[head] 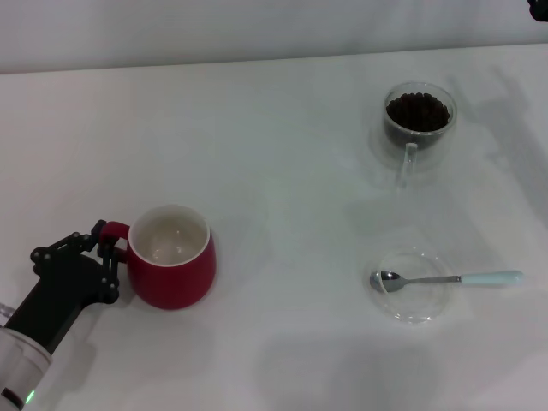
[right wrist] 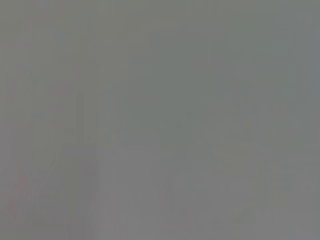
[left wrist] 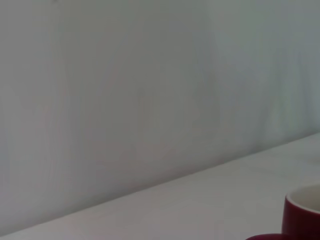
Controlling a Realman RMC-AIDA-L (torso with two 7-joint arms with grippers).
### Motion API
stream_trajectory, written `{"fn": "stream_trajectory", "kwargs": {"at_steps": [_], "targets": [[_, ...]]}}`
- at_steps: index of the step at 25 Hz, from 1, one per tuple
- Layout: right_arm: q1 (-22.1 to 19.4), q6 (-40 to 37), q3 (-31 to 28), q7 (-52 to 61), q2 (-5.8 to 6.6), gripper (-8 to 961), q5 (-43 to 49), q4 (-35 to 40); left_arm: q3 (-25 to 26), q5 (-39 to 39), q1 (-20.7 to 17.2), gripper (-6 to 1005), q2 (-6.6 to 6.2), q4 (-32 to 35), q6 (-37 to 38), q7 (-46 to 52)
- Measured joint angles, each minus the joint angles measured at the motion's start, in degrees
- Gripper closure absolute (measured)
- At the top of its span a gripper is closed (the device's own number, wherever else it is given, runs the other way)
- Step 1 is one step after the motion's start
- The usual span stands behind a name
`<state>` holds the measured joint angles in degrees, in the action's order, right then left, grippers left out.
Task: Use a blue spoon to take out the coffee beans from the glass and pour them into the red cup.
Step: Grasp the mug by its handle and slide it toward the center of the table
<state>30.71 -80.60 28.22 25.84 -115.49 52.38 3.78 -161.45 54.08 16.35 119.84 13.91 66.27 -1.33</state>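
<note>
Left claw sits low on the left side of the white worktop, and its black fingers are closed around the small loop handle of the red cup. This cup stands upright, and its white inside looks bare. In the left wrist view only a part of the red cup shows at the edge, in front of a plain wall. On the far right side, well apart from the cup, the glass stands upright, with its clear handle turned toward the robot. It is filled with dark coffee beans. Nearer to the robot on the right lies a flat clear saucer, and the blue spoon rests across it, bowl on the saucer and pale handle reaching past the rim to the right. Of the right claw I see nothing; its wrist view shows only grey. I can read no brand, label or writing on any thing.
</note>
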Motion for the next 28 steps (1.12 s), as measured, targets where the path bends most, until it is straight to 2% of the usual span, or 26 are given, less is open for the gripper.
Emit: {"fn": "stream_trajectory", "kwargs": {"at_steps": [18,28], "targets": [[0.5,0.4,0.0,-0.3,0.09,82,0.0,0.2,-0.8,0.0,3.8,898,0.33,4.5,-6.6,-2.6],[0.5,0.5,0.0,-0.2,0.12,82,0.0,0.8,-1.4,-1.7,5.2,900,0.40,5.5,-7.6,-3.0]]}}
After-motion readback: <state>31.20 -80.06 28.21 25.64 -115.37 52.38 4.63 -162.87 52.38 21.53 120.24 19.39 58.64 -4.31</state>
